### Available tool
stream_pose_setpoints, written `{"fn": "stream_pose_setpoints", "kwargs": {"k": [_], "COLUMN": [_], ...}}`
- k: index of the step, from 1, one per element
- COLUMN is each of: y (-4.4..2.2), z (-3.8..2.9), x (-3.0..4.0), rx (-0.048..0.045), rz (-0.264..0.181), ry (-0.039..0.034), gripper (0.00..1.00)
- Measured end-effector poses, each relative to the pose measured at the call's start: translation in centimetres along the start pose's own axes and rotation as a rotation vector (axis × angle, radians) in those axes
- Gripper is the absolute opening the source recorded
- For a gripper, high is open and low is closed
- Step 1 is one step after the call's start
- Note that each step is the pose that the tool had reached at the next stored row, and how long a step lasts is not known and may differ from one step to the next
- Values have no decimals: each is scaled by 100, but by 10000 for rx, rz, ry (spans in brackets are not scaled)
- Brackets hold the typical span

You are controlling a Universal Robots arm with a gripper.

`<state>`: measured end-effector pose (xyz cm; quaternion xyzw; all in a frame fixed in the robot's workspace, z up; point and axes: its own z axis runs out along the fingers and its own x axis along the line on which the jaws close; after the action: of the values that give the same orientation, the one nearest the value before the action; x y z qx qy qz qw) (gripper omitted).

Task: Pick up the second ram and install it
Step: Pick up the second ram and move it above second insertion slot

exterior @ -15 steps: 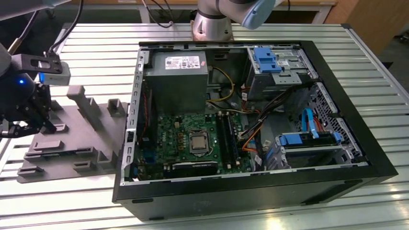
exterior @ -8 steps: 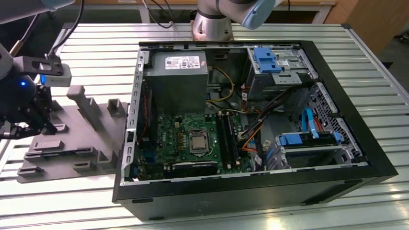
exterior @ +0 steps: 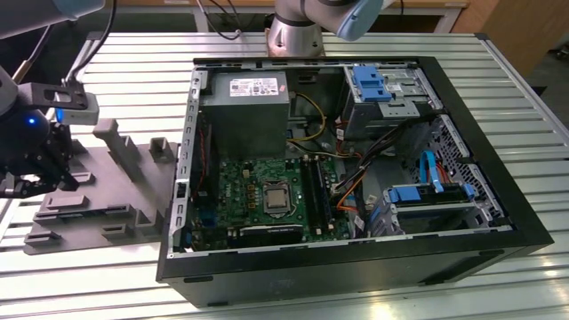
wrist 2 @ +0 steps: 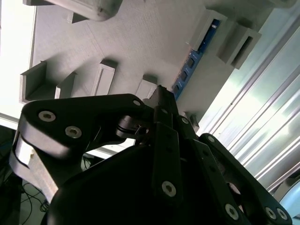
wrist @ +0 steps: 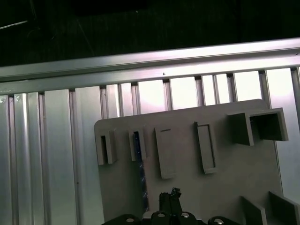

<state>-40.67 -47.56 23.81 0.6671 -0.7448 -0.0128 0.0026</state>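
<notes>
The second ram point(wrist 2: 191, 60) is a narrow dark-blue stick standing on edge in a slot of the grey holder tray point(wrist 2: 131, 42). It is also seen as a thin blue strip in the first wrist view point(wrist: 139, 173). My gripper point(wrist 2: 161, 93) hangs above the tray point(exterior: 98, 203) at the exterior view's left point(exterior: 34, 179). Its black fingers point(wrist: 170, 197) are pressed together with nothing between them, their tip just beside the stick and off to one side of it. The black memory slots point(exterior: 316, 193) lie on the green board inside the open computer case point(exterior: 462, 260).
The tray carries several upright grey blocks and pockets point(exterior: 120, 143) around the gripper. A grey power-supply box point(exterior: 247, 113), blue drive bays point(exterior: 374, 83) and loose cables point(exterior: 356, 180) crowd the case. Ribbed metal table slats point(wrist: 56, 154) run under everything. The arm's base point(exterior: 298, 33) stands at the back.
</notes>
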Motion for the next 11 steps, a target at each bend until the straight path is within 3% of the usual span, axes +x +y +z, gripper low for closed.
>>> {"fn": "stream_pose_setpoints", "kwargs": {"k": [11], "y": [-5], "z": [53], "x": [41], "rx": [-5], "rz": [-218], "ry": [5], "gripper": [11]}}
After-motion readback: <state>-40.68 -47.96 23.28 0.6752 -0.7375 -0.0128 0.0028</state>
